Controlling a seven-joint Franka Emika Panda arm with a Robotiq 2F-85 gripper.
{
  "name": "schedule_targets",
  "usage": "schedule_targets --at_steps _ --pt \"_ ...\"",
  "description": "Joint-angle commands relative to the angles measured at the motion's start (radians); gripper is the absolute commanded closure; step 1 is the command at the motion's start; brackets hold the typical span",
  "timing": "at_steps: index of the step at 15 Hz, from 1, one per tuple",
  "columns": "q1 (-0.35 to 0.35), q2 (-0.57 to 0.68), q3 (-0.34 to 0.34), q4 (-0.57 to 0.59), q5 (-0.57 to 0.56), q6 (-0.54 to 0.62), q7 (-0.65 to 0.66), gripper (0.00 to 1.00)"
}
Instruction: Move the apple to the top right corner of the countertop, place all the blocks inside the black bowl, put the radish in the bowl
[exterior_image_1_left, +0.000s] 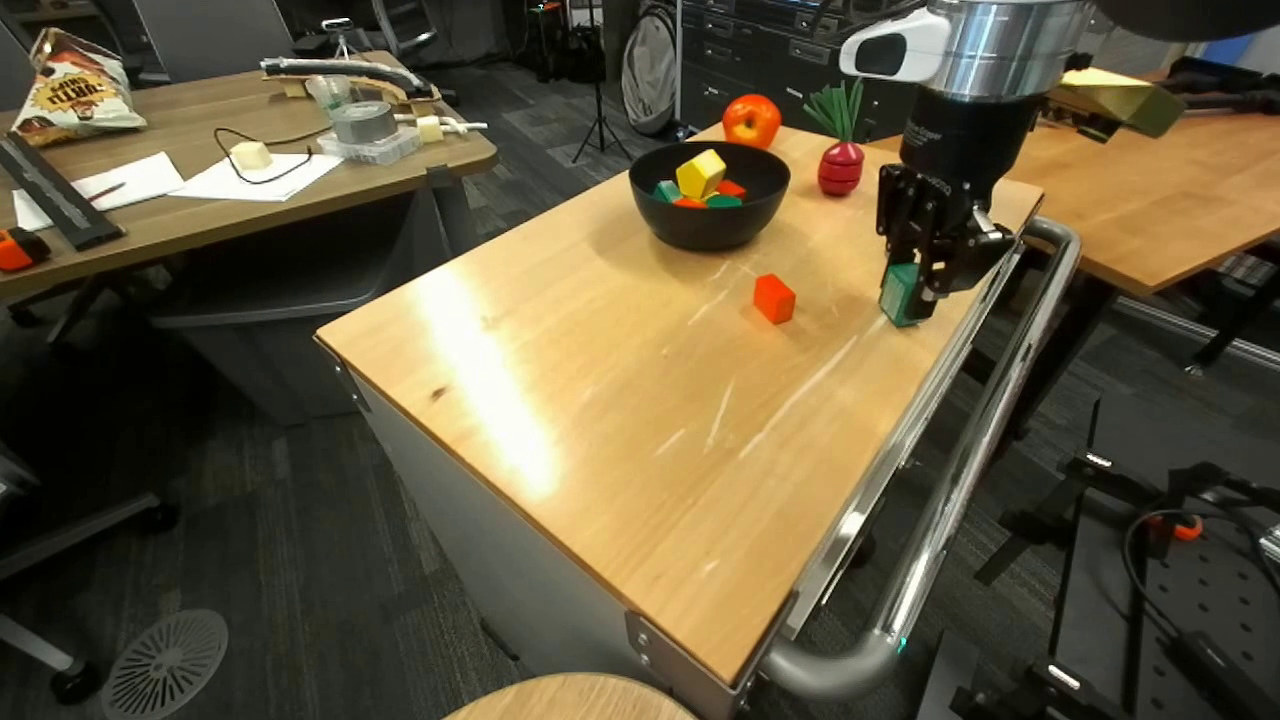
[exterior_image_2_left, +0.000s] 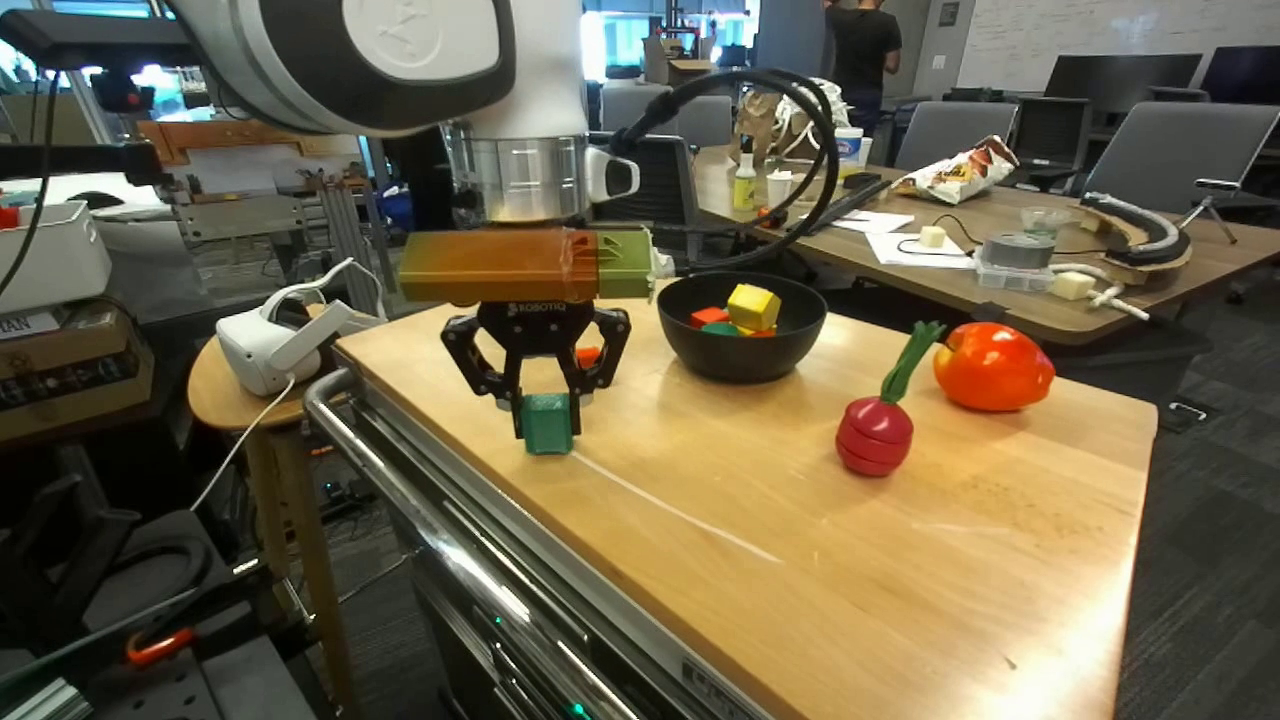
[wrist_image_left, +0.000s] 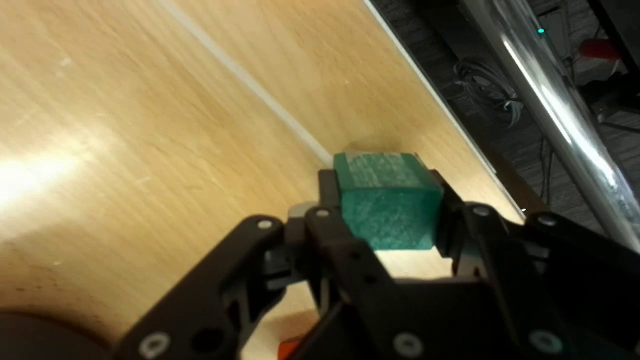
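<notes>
One black claw (exterior_image_2_left: 547, 414) pinched a green block (wrist_image_left: 390, 210) right between its tips, down near the desk (exterior_image_1_left: 620, 360). A red block (exterior_image_1_left: 774, 299) lay near the claw, left to do. The black bowl (exterior_image_2_left: 742, 352) already had yellow, red and green blocks (exterior_image_1_left: 701, 174). Outside it, the radish (exterior_image_2_left: 874, 437) waited its turn. The apple (exterior_image_2_left: 993, 367) sat near a corner, so that part was maybe done.
</notes>
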Motion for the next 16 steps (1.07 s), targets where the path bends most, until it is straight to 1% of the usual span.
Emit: schedule_targets --at_steps 1,2,4,8,9,10,12,16 --pt "-0.029 -0.057 0.043 0.02 -0.126 0.072 0.189 0.82" --pt "-0.031 -0.079 0.046 0.035 -0.149 0.077 0.229 0.82" --pt "-0.046 -0.073 0.061 0.113 -0.24 0.065 0.336 0.82" --pt "-0.095 0.093 0.097 0.352 -0.504 0.07 0.606 0.82" --pt "-0.09 0.143 0.097 0.411 -0.531 0.052 0.641 0.82" --pt "-0.08 0.195 0.097 0.468 -0.554 0.033 0.675 0.82" --pt "-0.054 0.298 0.093 0.566 -0.569 -0.004 0.7 0.82" --pt "-0.033 0.459 0.089 0.694 -0.486 -0.063 0.637 0.82"
